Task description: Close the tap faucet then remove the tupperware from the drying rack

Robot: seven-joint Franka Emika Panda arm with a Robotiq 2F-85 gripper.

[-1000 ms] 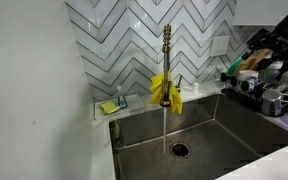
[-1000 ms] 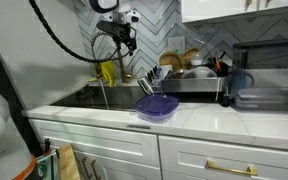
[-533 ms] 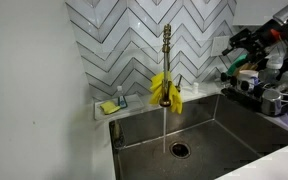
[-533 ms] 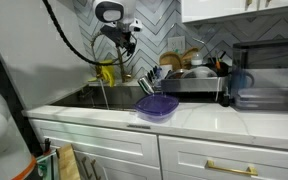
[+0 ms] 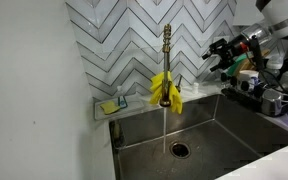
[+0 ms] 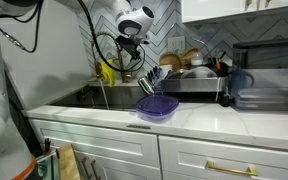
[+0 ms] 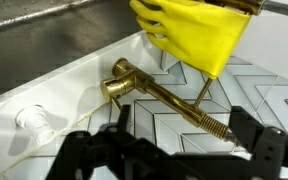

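The white countertop [image 6: 214,118] is seen in an exterior view, with the steel sink [image 5: 224,130] sunk into it. The drying rack [image 6: 189,86] is set along the countertop's back edge, just beside the sink, and is crowded with dishes. The tupperware, a purple container [image 6: 156,107], is placed near the front edge, in front of the rack.

The gripper [image 5: 216,57] is held in the air above the sink, between the rack and the tap faucet [image 5: 167,55], apart from both. In the wrist view its fingers [image 7: 92,150] are spread wide and nothing is gripped between them.

The tap faucet is mounted at the sink's back edge, against the chevron tiles, and a stream of water [image 5: 164,125] is seen falling from it to the drain. Yellow rubber gloves [image 5: 165,90] are draped over its neck. A small tray [image 5: 112,104] is kept at the sink's back corner.
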